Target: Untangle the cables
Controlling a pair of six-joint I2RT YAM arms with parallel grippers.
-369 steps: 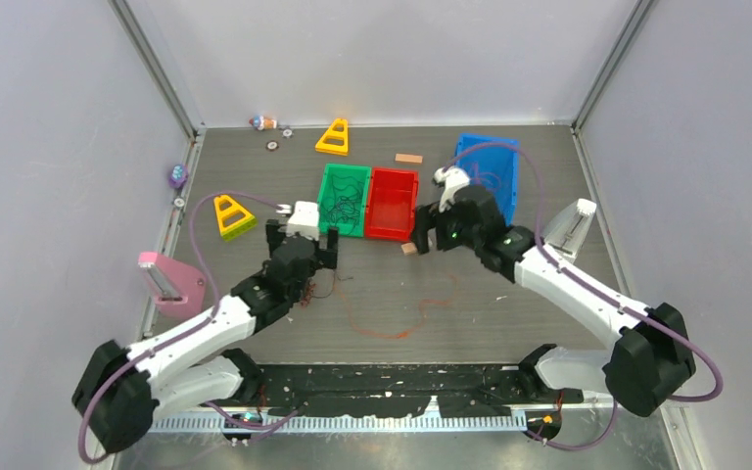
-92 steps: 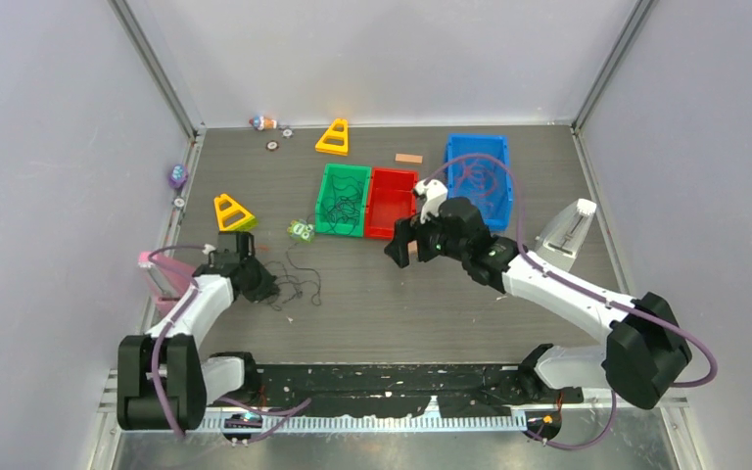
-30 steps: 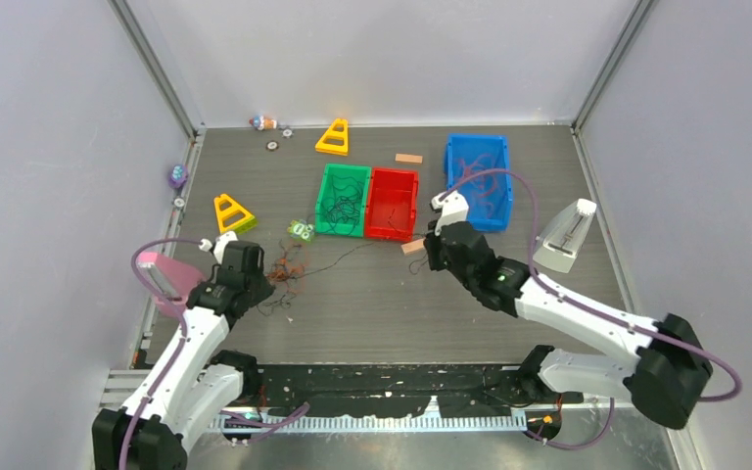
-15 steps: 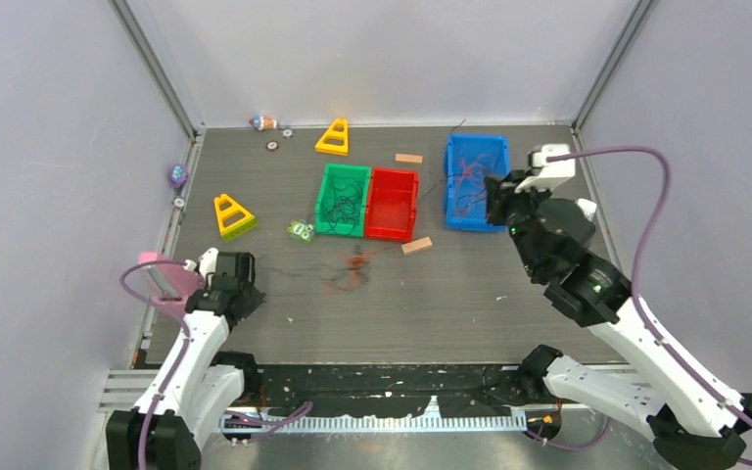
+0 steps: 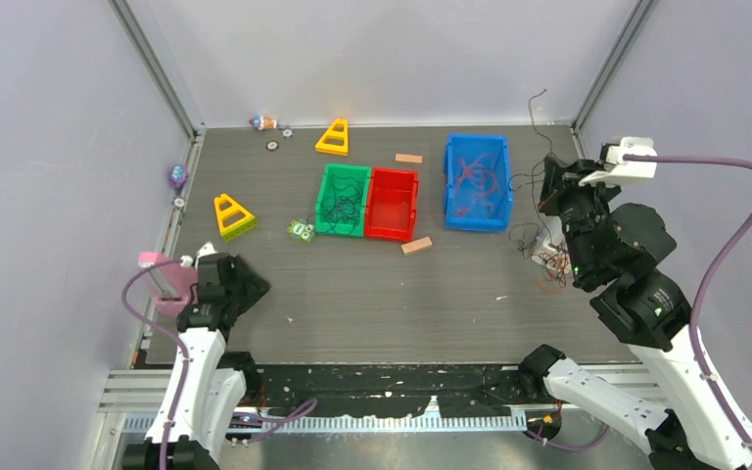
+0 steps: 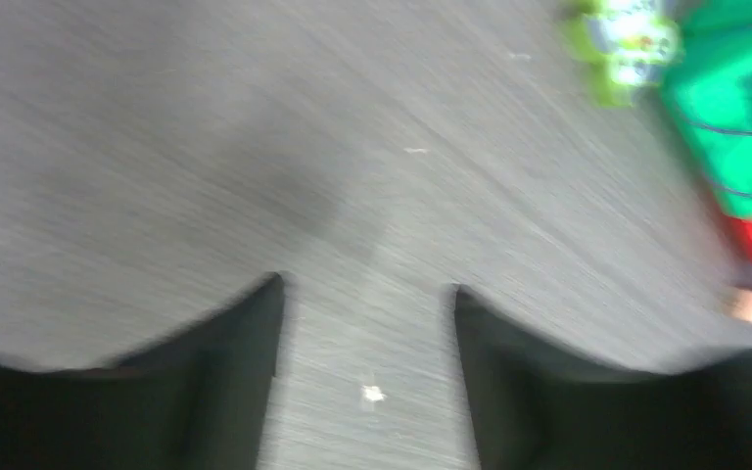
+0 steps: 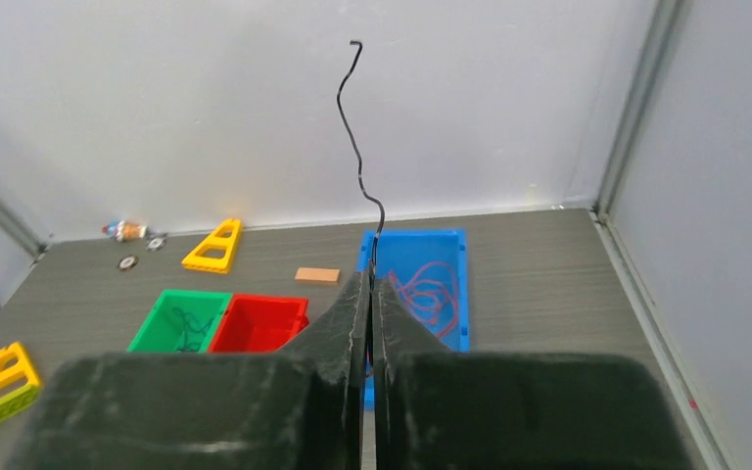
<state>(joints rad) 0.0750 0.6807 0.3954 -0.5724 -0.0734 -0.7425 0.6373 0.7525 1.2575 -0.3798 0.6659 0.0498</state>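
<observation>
My right gripper is raised at the right side, beside the blue bin. Its jaws are pressed together on a thin black cable, whose free end sticks up past the fingertips. Below it, thin strands run down to a small clump of orange-red and black cables. Red cables lie in the blue bin and dark cables in the green bin. My left gripper sits low at the front left, open over bare table with nothing between its fingers.
A red bin stands between the green and blue ones. Two wooden blocks, two yellow triangles, a small green toy, a pink object and a grey stand lie around.
The right arm rose and swung right past the blue bin, dragging the clump from the table's middle to the right side. The left gripper opened, let the cables go and drew back.
</observation>
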